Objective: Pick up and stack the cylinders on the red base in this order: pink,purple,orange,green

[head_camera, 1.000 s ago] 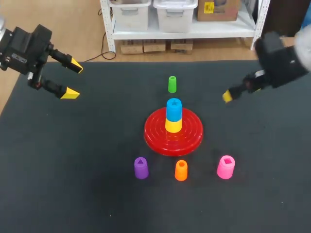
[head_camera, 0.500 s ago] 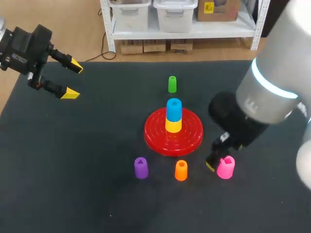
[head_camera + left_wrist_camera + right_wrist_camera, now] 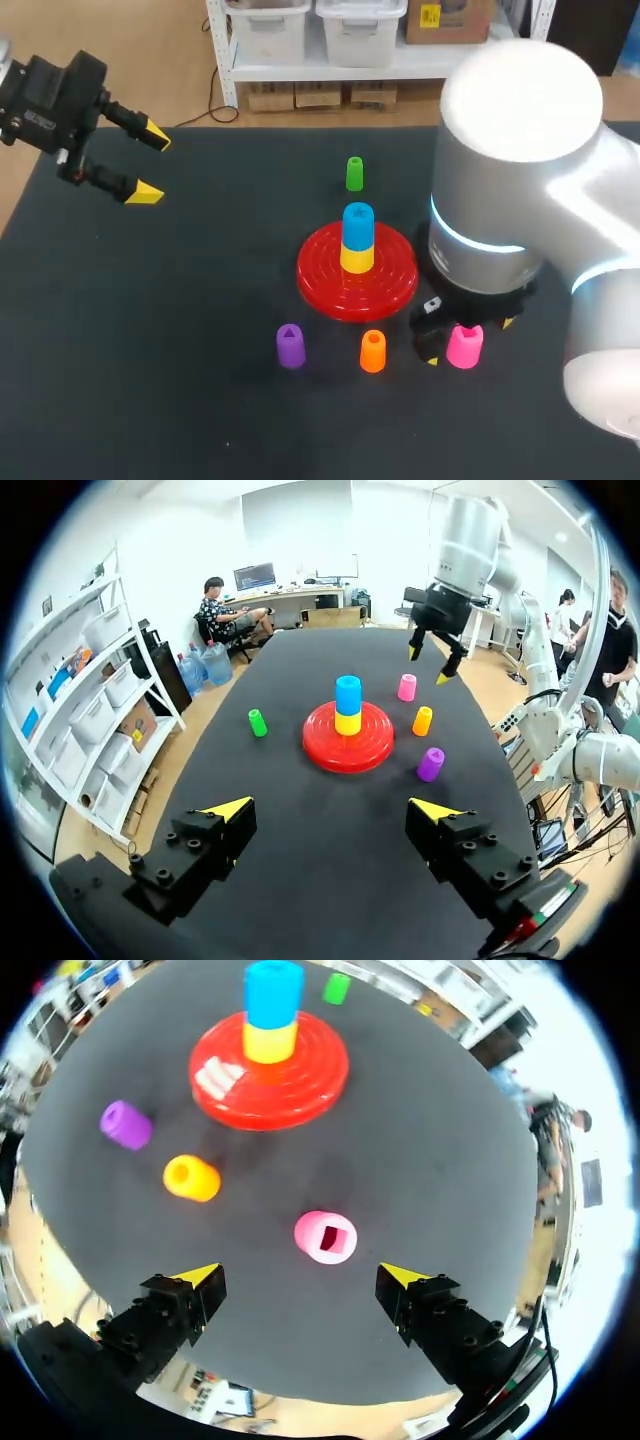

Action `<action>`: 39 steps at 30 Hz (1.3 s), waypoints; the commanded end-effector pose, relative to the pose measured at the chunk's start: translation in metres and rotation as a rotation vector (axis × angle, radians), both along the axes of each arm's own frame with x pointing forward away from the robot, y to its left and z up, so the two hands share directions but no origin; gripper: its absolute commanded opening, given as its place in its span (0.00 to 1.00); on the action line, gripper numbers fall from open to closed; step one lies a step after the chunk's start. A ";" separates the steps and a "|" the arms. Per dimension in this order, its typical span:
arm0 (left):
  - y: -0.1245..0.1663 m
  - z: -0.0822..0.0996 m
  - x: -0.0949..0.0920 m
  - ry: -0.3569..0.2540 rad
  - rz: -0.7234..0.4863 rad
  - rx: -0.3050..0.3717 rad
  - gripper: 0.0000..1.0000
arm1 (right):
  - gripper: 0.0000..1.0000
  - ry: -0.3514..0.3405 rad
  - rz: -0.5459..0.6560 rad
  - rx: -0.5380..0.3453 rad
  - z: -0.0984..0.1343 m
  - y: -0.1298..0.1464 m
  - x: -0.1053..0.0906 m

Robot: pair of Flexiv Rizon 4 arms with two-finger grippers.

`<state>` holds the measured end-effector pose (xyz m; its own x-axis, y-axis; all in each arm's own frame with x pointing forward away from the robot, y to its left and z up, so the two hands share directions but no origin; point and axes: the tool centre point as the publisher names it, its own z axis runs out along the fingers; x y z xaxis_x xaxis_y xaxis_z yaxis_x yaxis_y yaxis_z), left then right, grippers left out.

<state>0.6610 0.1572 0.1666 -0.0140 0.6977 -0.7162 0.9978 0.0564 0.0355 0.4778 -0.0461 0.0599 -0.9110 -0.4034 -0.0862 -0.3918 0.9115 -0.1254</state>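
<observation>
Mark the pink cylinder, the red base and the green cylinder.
pink cylinder [image 3: 311,1232]: right wrist view, on its top rim beside the square hole.
red base [image 3: 320,280]: head view, on the bare ridged disc, left of the stack.
green cylinder [image 3: 354,177]: head view, on its side wall.

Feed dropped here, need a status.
Right gripper open over pink cylinder. Left gripper open, well away. Red base holds yellow cylinder, blue cylinder. Nothing blocking.
</observation>
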 end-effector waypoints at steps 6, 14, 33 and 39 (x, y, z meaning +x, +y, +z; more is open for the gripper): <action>0.001 -0.001 -0.001 -0.004 0.000 -0.003 1.00 | 1.00 -0.011 -0.117 0.133 -0.020 -0.019 0.007; 0.001 -0.001 -0.001 -0.004 0.000 -0.003 1.00 | 1.00 -0.076 -0.107 0.194 -0.011 -0.016 0.011; 0.001 -0.001 -0.001 -0.004 0.000 -0.003 1.00 | 1.00 -0.076 -0.107 0.194 -0.011 -0.016 0.011; 0.001 -0.001 -0.001 -0.004 0.000 -0.003 1.00 | 1.00 -0.030 -0.162 0.155 -0.026 -0.021 0.013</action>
